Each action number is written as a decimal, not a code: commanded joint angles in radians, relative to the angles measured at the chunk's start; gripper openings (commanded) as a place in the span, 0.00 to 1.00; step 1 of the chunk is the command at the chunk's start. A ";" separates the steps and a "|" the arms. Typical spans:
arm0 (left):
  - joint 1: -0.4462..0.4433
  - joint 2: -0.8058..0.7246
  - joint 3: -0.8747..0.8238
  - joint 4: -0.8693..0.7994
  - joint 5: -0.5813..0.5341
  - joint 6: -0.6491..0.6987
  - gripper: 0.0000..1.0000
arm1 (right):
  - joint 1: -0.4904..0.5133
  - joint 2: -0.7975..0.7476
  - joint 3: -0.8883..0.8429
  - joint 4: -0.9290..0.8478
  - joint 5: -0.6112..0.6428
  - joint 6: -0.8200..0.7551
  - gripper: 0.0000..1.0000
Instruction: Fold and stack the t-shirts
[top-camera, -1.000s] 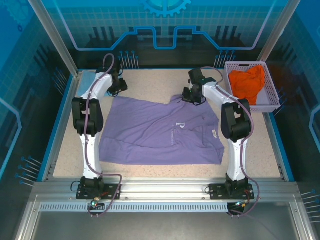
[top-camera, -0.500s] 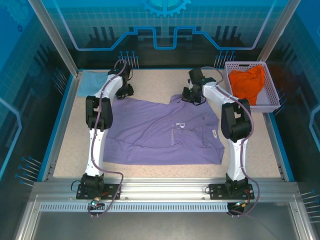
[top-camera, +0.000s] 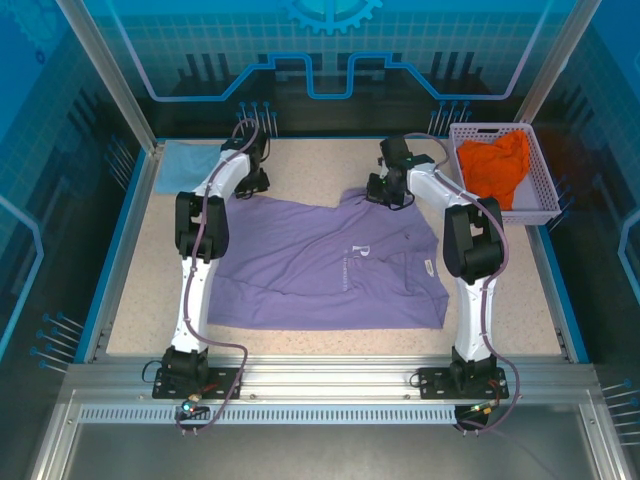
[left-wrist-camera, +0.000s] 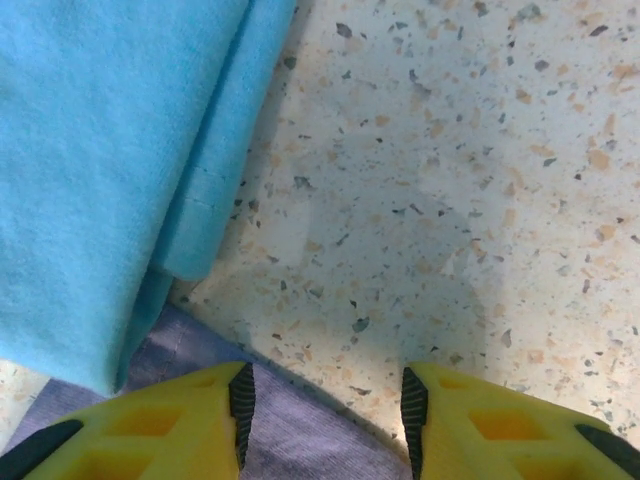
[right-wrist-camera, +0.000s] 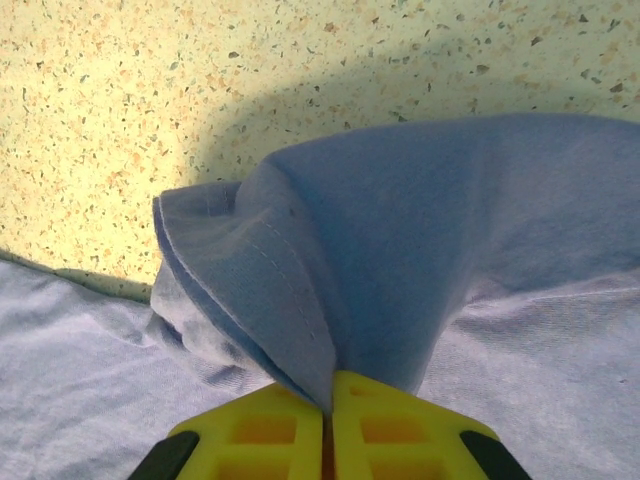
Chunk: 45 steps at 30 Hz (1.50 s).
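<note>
Top view looks down; both wrist views hug the lavender shirt (top-camera: 330, 265).

Two white-and-black arms with yellow-fingered grippers

The left arm (top-camera: 183, 300) and right arm (top-camera: 468, 310) are built of slim white links joined by bulky black joint housings and stand on black base plates (top-camera: 195, 378). A purplish-grey cable (top-camera: 225, 348) runs along each. The left gripper (left-wrist-camera: 325, 400) and right gripper (right-wrist-camera: 327, 420) have yellow plastic fingers with moulded hollows and black pads at the inner edges.
</note>
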 joint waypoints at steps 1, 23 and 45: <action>-0.008 -0.032 -0.053 -0.069 -0.018 -0.015 0.45 | -0.015 -0.002 -0.007 0.008 -0.021 -0.006 0.09; -0.007 -0.115 -0.135 0.013 -0.026 -0.074 0.11 | -0.024 -0.015 -0.001 -0.012 0.044 -0.016 0.18; -0.031 -0.171 -0.130 0.043 -0.076 -0.005 0.00 | -0.044 0.017 0.049 -0.023 0.068 -0.051 0.00</action>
